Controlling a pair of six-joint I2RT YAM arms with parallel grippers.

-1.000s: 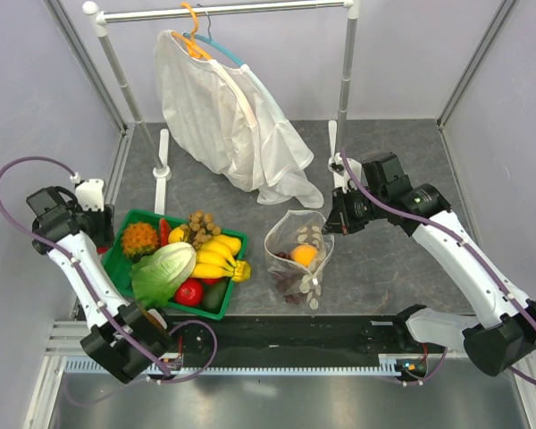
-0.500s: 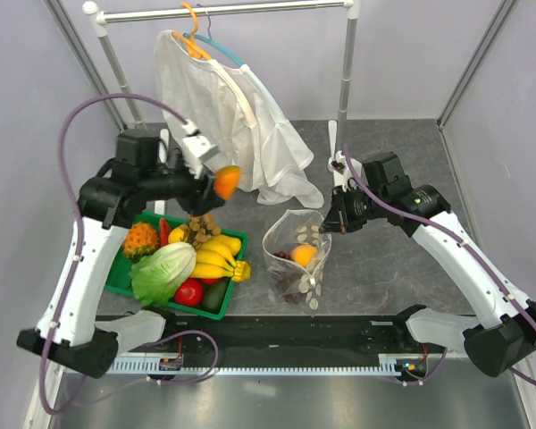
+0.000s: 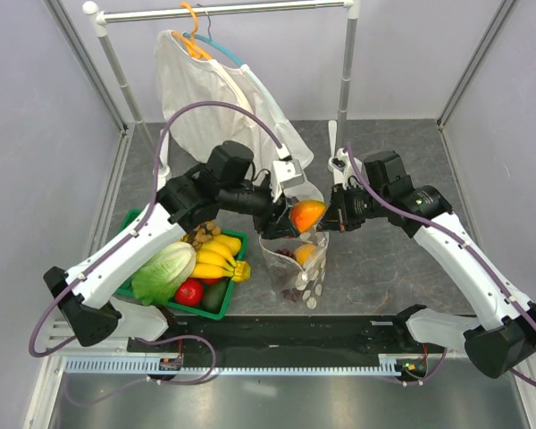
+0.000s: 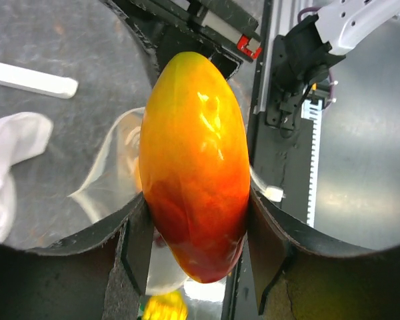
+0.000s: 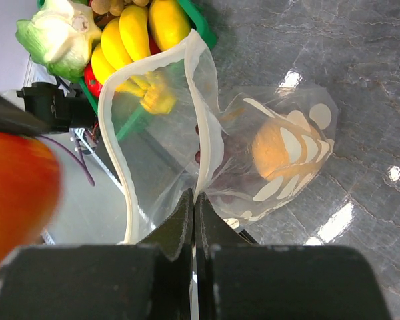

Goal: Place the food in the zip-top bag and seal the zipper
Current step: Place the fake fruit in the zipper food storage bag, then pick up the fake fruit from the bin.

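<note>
holding the orange-red fruit point(image 4: 195, 167) in your left claw point(image 3: 298, 217), part-open around it, over the zip-top bag point(image 3: 297, 273) on the desk point(image 3: 384, 268) — centre it above the mouth your closed right claw point(image 5: 195, 210) pinches open, then release.

Grey marbled bench point(image 3: 402, 268). A green basket point(image 3: 226, 309) of toy produce sits at the near left. A clear, dotted zip-top bag point(image 3: 297, 268) rests at centre, just right of it. A clothes rack's white feet point(image 3: 163, 152) stand at the far side.
</note>
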